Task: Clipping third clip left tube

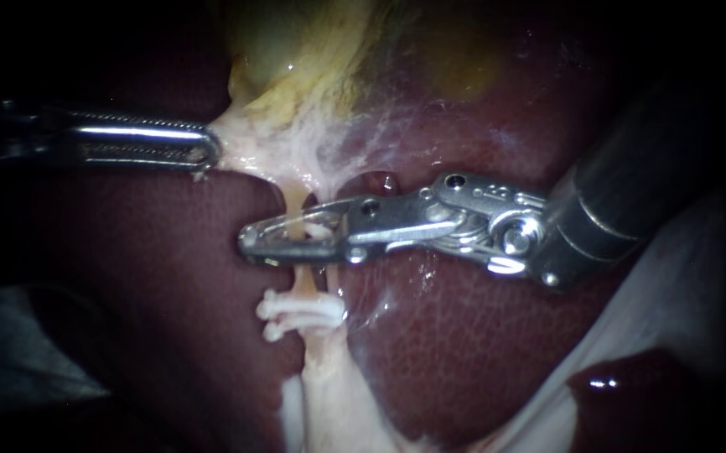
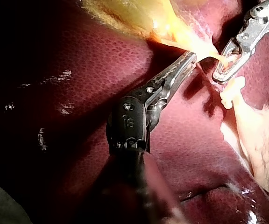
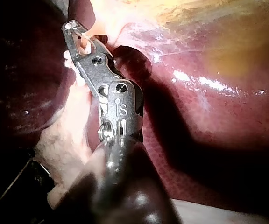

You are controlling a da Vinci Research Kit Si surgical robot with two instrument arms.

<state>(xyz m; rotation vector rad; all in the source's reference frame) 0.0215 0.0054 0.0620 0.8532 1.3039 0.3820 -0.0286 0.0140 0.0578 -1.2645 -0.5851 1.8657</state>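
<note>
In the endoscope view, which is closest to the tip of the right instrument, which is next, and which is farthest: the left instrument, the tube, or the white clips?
Measured from the right instrument:
1. tube, right at its tip, gripped there.
2. white clips, just below, on the same tube.
3. left instrument, up and to the left, holding pale tissue.

support: white sheet (image 1: 683,281) showing lower right | load: liver (image 1: 480,335) lying on it, covering most | dark lobe (image 1: 631,387) overlapping sheet
</note>
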